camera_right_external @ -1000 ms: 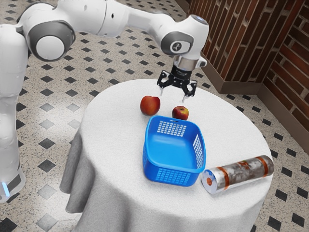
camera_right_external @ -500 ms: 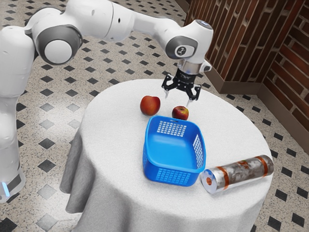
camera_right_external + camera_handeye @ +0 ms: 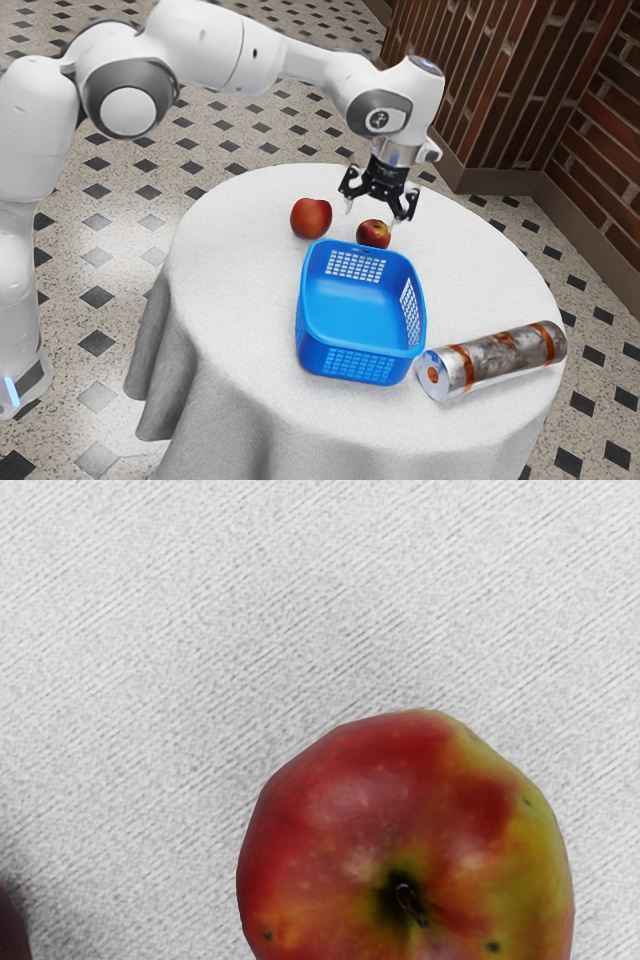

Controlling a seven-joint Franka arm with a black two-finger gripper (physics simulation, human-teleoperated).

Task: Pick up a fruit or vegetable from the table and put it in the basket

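Note:
My gripper point(image 3: 378, 220) is open above the smaller red and yellow apple point(image 3: 373, 234), its two fingertips standing wide apart. That apple rests on the white table beside the blue basket's near-arm rim. From above, the apple point(image 3: 410, 850) shows its stem and a yellow-green side in the wrist view. A larger red fruit point(image 3: 311, 218) lies on the table toward the exterior view's left. The blue basket point(image 3: 362, 370) stands upright and holds nothing.
A silver cylinder with orange bands point(image 3: 495, 362) lies on the round white table point(image 3: 240, 300), on the basket's side toward the exterior view's right. A brick wall point(image 3: 510, 110) rises behind the table.
My open gripper has moved toward the exterior view's right and down, coming lower over the smaller apple. The fruits, basket and cylinder have stayed in place.

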